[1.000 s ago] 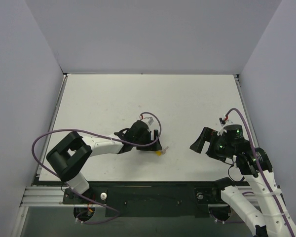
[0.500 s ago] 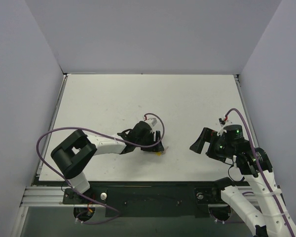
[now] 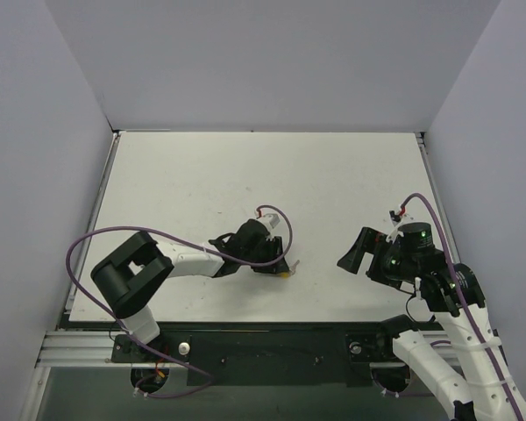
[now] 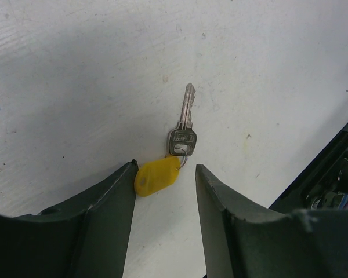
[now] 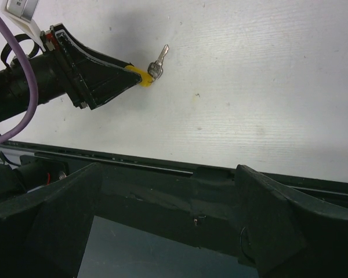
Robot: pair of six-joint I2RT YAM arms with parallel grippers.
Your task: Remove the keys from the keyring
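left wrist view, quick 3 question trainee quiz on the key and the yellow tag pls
1. True or false: the key is already off the yellow tag.
2. Pick one. The left gripper is: A) shut on the key, B) open, with the tag at its fingertips, C) shut on the tag and lifting it.
3. Fill the gap: the right gripper is ___ and holds nothing.

Key
1. False: a small ring joins them.
2. B
3. open
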